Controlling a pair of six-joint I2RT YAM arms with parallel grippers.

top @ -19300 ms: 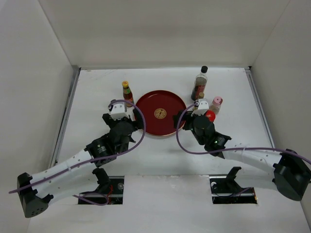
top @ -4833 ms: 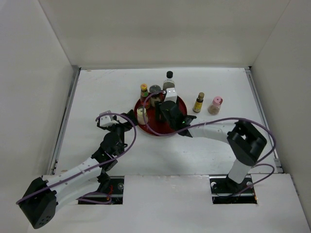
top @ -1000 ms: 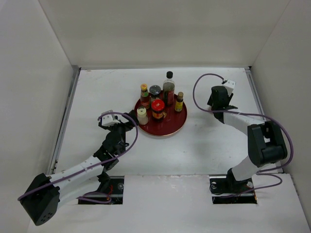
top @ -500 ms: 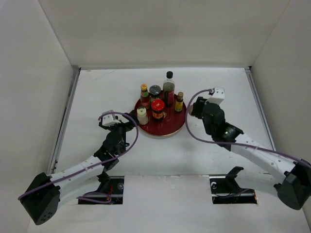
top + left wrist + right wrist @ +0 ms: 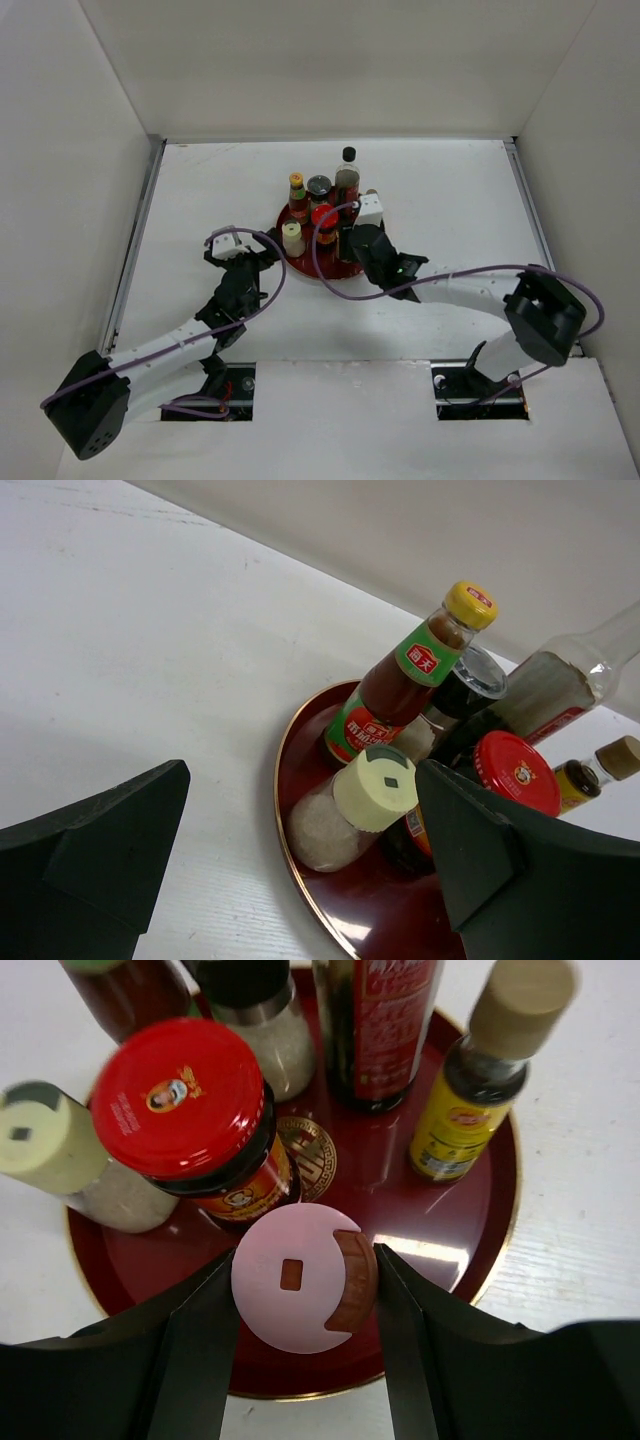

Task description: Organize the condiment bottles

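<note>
My right gripper (image 5: 305,1288) is shut on the pink-capped bottle (image 5: 295,1278), held upright over the near part of the round red tray (image 5: 470,1230). On the tray stand the red-lidded jar (image 5: 180,1100), the cream-capped shaker (image 5: 40,1130), the yellow-labelled bottle (image 5: 460,1120), the tall dark bottle (image 5: 375,1020), the grey-capped shaker (image 5: 260,1010) and the yellow-capped red sauce (image 5: 400,680). My left gripper (image 5: 303,775) stands open just left of the tray, the cream-capped shaker (image 5: 370,790) ahead of its jaws and untouched.
The tray (image 5: 300,262) sits mid-table with white tabletop around it. The right arm (image 5: 450,290) reaches across from the right. White walls enclose the table on the left, back and right.
The right arm has swung from the table's right side to the tray, carrying the pink-capped bottle. The left arm has shifted a little and come lower.
</note>
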